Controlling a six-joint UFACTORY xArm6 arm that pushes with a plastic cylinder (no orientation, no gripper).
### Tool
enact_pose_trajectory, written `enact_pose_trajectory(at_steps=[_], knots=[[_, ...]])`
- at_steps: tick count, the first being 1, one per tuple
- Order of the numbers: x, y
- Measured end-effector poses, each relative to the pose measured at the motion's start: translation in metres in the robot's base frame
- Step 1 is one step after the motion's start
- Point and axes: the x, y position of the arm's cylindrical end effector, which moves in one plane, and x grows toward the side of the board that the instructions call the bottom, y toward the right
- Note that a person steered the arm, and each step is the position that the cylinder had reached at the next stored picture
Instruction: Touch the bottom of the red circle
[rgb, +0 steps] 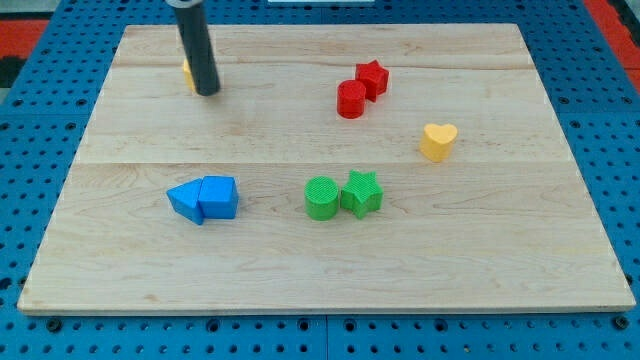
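Red circle (351, 100) sits in the upper middle of the wooden surface (300, 260), touching the red star (372, 78) that lies just above and to its right. The end effector is a plain dark rod with nothing to spread or pinch; its tip (207, 93) rests well to the view's left of the circle, right against a yellow block (187, 72) that is mostly hidden behind the rod, so its shape cannot be made out. Lower down lie two touching blue blocks (204, 199), one a triangle and the other a cube, a green circle (321, 198) touching a green star (361, 193), and a yellow heart (438, 141) toward the view's right. The likely risk is a straight sideways approach: that would meet the circle's left flank rather than its bottom edge, and could shove it into the star. Swinging too low might instead clip the green pair, though they sit well apart from the circle.
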Motion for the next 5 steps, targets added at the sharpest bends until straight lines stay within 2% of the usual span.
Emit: enact_pose_trajectory(at_steps=[1,2,5], knots=[[-0.022,-0.027],[-0.041,-0.030],[-0.008,-0.026]])
